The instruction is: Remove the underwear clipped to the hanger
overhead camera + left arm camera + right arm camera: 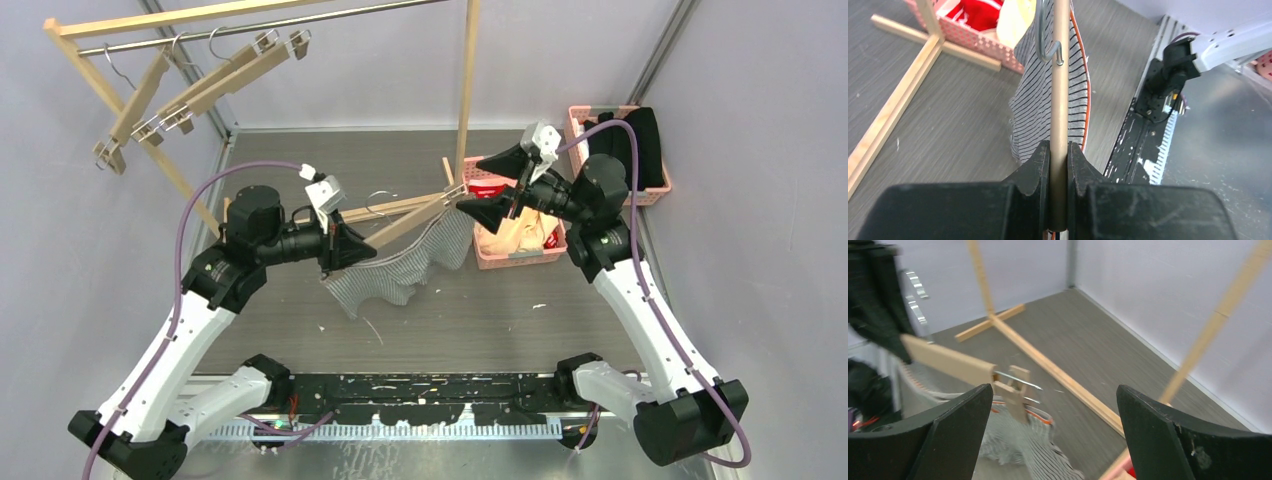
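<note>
On one hanger [1060, 100] — one pinstriped underwear [1033, 110]

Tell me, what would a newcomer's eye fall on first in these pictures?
The grey striped underwear hangs mid-table from a wooden hanger, whose bar the left claw grips. The right claw stands wide open at the hanger's far clip, beside a pink basket holding cream underwear.
</note>
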`<state>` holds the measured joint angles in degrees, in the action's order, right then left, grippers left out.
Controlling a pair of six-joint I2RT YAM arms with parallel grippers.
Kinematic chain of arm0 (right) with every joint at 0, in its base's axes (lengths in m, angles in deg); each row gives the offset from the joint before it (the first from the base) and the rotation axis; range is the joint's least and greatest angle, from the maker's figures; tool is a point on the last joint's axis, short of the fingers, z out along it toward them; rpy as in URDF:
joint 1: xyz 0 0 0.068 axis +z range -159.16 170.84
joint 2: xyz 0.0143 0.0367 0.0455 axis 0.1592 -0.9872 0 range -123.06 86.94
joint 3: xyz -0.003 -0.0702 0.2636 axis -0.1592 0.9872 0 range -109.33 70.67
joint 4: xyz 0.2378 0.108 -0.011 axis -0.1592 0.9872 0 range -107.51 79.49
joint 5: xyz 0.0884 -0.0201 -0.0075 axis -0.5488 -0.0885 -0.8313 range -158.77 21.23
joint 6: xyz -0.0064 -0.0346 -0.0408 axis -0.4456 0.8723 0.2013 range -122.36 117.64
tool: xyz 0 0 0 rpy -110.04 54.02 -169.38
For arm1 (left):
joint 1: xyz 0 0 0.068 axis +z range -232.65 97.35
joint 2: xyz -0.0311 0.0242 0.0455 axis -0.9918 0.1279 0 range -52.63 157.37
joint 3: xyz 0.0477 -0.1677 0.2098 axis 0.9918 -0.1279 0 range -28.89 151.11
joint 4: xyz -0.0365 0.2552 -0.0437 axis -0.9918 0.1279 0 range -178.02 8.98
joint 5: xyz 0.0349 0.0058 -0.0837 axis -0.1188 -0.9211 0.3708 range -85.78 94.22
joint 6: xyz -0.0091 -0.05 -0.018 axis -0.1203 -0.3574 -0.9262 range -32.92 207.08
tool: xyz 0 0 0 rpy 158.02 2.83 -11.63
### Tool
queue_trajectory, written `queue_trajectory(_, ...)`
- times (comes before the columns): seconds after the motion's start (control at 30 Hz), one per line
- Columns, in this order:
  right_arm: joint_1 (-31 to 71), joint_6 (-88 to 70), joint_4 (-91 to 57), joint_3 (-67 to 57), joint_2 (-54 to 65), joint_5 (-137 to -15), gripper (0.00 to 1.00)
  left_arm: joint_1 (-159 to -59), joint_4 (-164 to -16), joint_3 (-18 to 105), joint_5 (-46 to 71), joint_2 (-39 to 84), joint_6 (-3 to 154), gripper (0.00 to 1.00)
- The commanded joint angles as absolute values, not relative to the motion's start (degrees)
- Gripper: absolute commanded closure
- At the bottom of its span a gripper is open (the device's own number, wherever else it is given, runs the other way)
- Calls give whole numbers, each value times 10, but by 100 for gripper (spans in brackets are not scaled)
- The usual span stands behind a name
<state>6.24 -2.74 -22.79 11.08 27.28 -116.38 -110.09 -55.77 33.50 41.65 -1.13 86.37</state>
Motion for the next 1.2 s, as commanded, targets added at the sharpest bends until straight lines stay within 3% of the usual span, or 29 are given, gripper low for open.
queue_trajectory(0.0, 62, -70, -291, 101, 266, -1308, 0, -1103, -660, 344, 484, -28, 832, 100)
queue_trajectory(0.3, 62, -141, -381, 121, 259, -1334, 1, -1102, -714, 334, 526, -8, 778, 100)
queue_trajectory(0.7, 63, -219, -473, 130, 241, -1343, 14, -1102, -724, 320, 520, -2, 765, 100)
queue_trajectory(0.93, 62, -230, -488, 146, 232, -1340, 16, -1103, -745, 321, 522, -2, 753, 100)
queue_trajectory(1.0, 63, -241, -500, 149, 232, -1340, 31, -1102, -744, 320, 519, 2, 752, 100)
queue_trajectory(1.03, 62, -243, -505, 148, 233, -1340, 47, -1103, -743, 320, 516, 4, 751, 100)
queue_trajectory(1.1, 62, -246, -508, 147, 235, -1331, 88, -1102, -744, 316, 513, 7, 750, 100)
queue_trajectory(1.13, 63, -247, -508, 146, 236, -1325, 98, -1103, -745, 314, 512, 9, 750, 100)
queue_trajectory(1.17, 62, -247, -510, 146, 236, -1323, 99, -1103, -745, 312, 511, 9, 750, 100)
